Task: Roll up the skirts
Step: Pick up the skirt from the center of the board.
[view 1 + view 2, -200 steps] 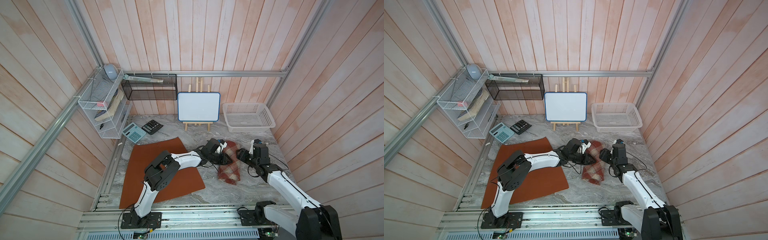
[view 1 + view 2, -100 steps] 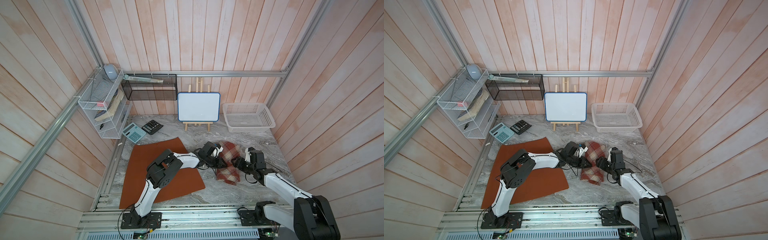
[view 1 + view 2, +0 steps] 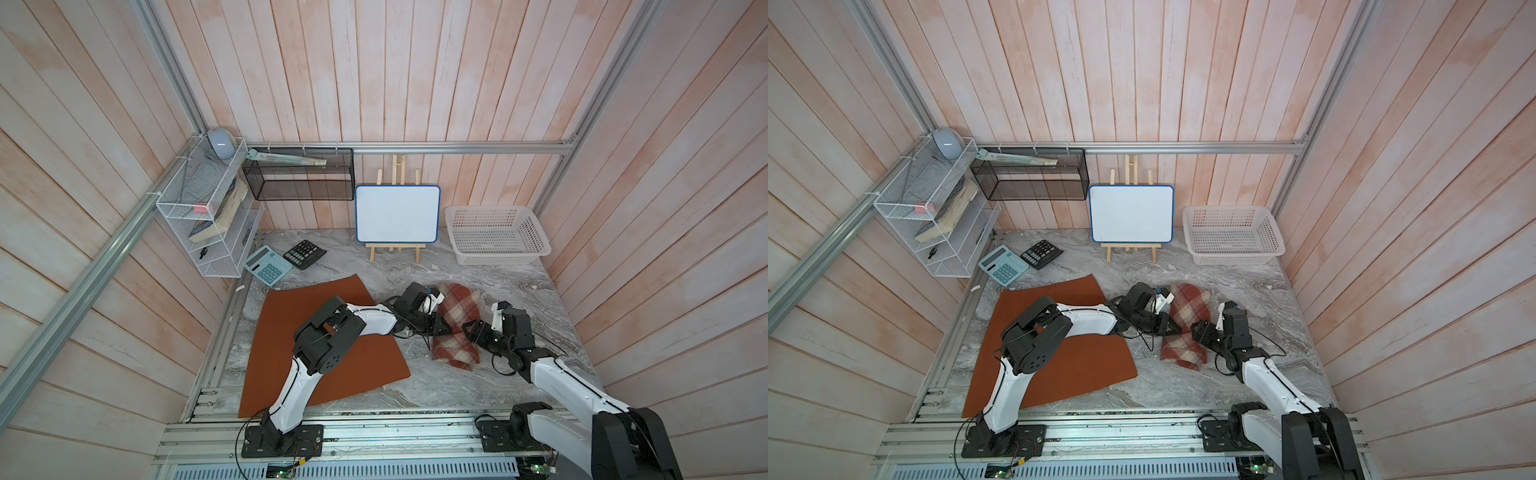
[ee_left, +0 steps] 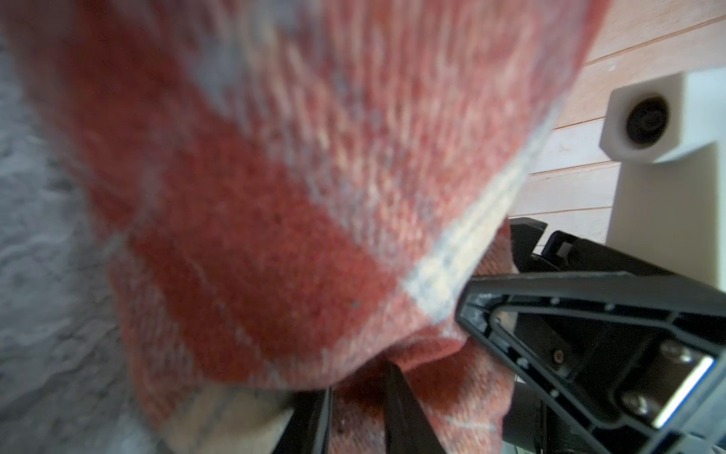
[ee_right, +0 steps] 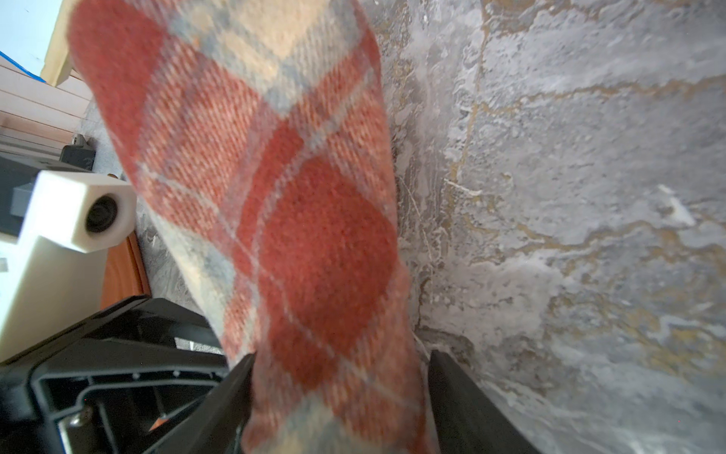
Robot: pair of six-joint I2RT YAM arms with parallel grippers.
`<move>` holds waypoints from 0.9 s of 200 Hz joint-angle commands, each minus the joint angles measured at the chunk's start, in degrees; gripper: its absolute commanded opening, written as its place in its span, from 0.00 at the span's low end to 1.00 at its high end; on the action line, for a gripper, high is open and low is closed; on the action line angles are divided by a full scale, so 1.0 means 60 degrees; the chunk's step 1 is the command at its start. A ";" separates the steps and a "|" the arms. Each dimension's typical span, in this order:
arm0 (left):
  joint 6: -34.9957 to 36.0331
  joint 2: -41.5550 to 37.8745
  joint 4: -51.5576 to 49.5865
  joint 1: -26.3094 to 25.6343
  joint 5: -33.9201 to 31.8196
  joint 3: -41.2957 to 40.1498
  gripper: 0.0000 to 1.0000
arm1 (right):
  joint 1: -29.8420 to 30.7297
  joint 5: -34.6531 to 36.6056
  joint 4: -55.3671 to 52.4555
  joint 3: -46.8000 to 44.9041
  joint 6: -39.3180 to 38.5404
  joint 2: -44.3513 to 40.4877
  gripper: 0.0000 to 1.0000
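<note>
Left wrist view: left gripper (image 4: 357, 397) pinches the plaid skirt (image 4: 255, 196), narrowly. Right gripper (image 5: 341, 365) straddles it wide; grip unclear.

Marbled tabletop (image 3: 457, 386) with orange skirt (image 3: 374, 361), seemingly part-rolled plaid skirt (image 3: 457, 307), teal calculator (image 3: 268, 266), black calculator (image 3: 304, 254), easel (image 3: 397, 249), basket (image 3: 498, 259).

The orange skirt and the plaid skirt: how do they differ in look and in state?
The orange skirt is plain; the plaid skirt is checked red and cream. The orange skirt lies spread flat; the plaid skirt is gathered into a narrow bundle. No tool is at the orange skirt, while the left tool and the right tool are both at the plaid skirt. Both lie on the marble table.
</note>
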 commanded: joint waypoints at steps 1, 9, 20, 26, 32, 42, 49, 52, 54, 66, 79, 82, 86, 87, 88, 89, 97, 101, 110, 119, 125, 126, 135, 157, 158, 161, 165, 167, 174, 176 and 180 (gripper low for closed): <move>0.0457 0.0346 -0.1064 0.0215 -0.0266 -0.0258 0.27 | 0.0017 -0.0273 -0.0779 -0.0398 -0.0189 0.0393 0.71; 0.0561 0.0311 -0.1216 0.0245 -0.0238 -0.0196 0.27 | 0.0018 -0.0238 -0.0757 -0.0461 -0.0165 0.0501 0.72; 0.0725 0.0283 -0.1410 0.0283 -0.0192 -0.0103 0.27 | 0.0013 -0.0462 -0.0417 -0.0568 -0.0043 0.0678 0.72; 0.0784 0.0283 -0.1549 0.0301 -0.0192 -0.0060 0.27 | 0.0002 -0.0638 -0.0298 -0.0539 -0.0001 0.0819 0.72; 0.0844 0.0283 -0.1687 0.0339 -0.0154 0.0014 0.27 | 0.0010 -0.0834 -0.0245 -0.0461 -0.0031 0.0998 0.72; 0.0917 0.0309 -0.1930 0.0361 -0.0119 0.0147 0.27 | 0.0006 -0.1063 -0.0482 -0.0235 -0.0220 0.1359 0.72; 0.0966 0.0354 -0.2075 0.0384 -0.0080 0.0255 0.27 | 0.0006 -0.1273 -0.0643 -0.0142 -0.0300 0.1635 0.72; 0.0970 0.0369 -0.2132 0.0400 -0.0053 0.0310 0.27 | 0.0002 -0.1389 -0.0611 -0.0167 -0.0319 0.1735 0.73; 0.0971 0.0366 -0.2141 0.0407 -0.0029 0.0316 0.27 | 0.0006 -0.1473 -0.0587 -0.0179 -0.0332 0.1817 0.73; 0.0914 0.0399 -0.2109 0.0420 0.0078 0.0385 0.27 | 0.0004 -0.1658 -0.0474 -0.0320 -0.0283 0.2170 0.72; 0.0883 0.0422 -0.2073 0.0458 0.0122 0.0467 0.27 | 0.0002 -0.2091 -0.0306 -0.0530 -0.0138 0.2397 0.72; 0.0883 0.0434 -0.2082 0.0458 0.0129 0.0498 0.27 | 0.0009 -0.2185 -0.0227 -0.0602 -0.0088 0.2427 0.72; 0.0883 0.0452 -0.2086 0.0471 0.0144 0.0508 0.27 | 0.0002 -0.2268 -0.0143 -0.0702 -0.0015 0.2450 0.72; 0.0883 0.0460 -0.2086 0.0472 0.0152 0.0508 0.27 | 0.0002 -0.2273 -0.0127 -0.0721 -0.0007 0.2452 0.72; 0.0883 0.0464 -0.2086 0.0472 0.0156 0.0523 0.27 | 0.0002 -0.2283 -0.0111 -0.0745 0.0004 0.2453 0.72; 0.0883 0.0458 -0.2086 0.0480 0.0165 0.0530 0.27 | 0.0002 -0.2288 -0.0096 -0.0764 0.0017 0.2461 0.72; 0.0830 0.0455 -0.1971 0.0524 0.0212 0.0538 0.27 | 0.0006 -0.2269 -0.0016 -0.0875 0.0022 0.2469 0.72; 0.0807 0.0474 -0.1909 0.0531 0.0255 0.0530 0.27 | 0.0024 -0.2240 0.0017 -0.0888 0.0016 0.2473 0.72; 0.0778 0.0519 -0.1825 0.0575 0.0313 0.0572 0.27 | 0.0053 -0.2263 0.0075 -0.0845 0.0023 0.2517 0.72; 0.0777 0.0575 -0.1836 0.0612 0.0353 0.0666 0.27 | 0.0095 -0.2325 0.0035 -0.0676 -0.0058 0.2645 0.69; 0.0807 0.0633 -0.1879 0.0633 0.0399 0.0741 0.27 | 0.0146 -0.2428 0.0018 -0.0557 -0.0120 0.2732 0.66; 0.0809 0.0631 -0.1880 0.0633 0.0404 0.0756 0.27 | 0.0154 -0.2456 0.0027 -0.0546 -0.0125 0.2747 0.66; 0.0810 0.0658 -0.1883 0.0661 0.0439 0.0838 0.27 | 0.0233 -0.2759 0.0147 -0.0465 -0.0142 0.2839 0.56; 0.0809 0.0658 -0.1909 0.0691 0.0473 0.1008 0.27 | 0.0278 -0.3474 0.0648 -0.0331 -0.0069 0.2881 0.15; 0.0817 0.0658 -0.1909 0.0699 0.0477 0.1014 0.27 | 0.0279 -0.3513 0.0664 -0.0323 -0.0071 0.2887 0.14; 0.0823 0.0658 -0.1923 0.0697 0.0481 0.1033 0.27 | 0.0278 -0.3602 0.0702 -0.0292 -0.0079 0.2864 0.10; 0.0837 0.0660 -0.1939 0.0704 0.0495 0.1050 0.27 | 0.0280 -0.3677 0.0735 -0.0229 -0.0086 0.2840 0.06; 0.0839 0.0662 -0.1950 0.0706 0.0496 0.1072 0.27 | 0.0280 -0.3712 0.0720 -0.0198 -0.0087 0.2818 0.04; 0.0853 0.0643 -0.1968 0.0718 0.0475 0.1072 0.27 | 0.0294 -0.3759 0.0717 -0.0117 -0.0072 0.2712 0.00; 0.0853 0.0628 -0.1972 0.0721 0.0480 0.1078 0.27 | 0.0298 -0.3780 0.0730 -0.0108 -0.0076 0.2673 0.00; 0.0841 0.0619 -0.1969 0.0737 0.0479 0.1085 0.27 | 0.0303 -0.3799 0.0730 -0.0083 -0.0073 0.2542 0.00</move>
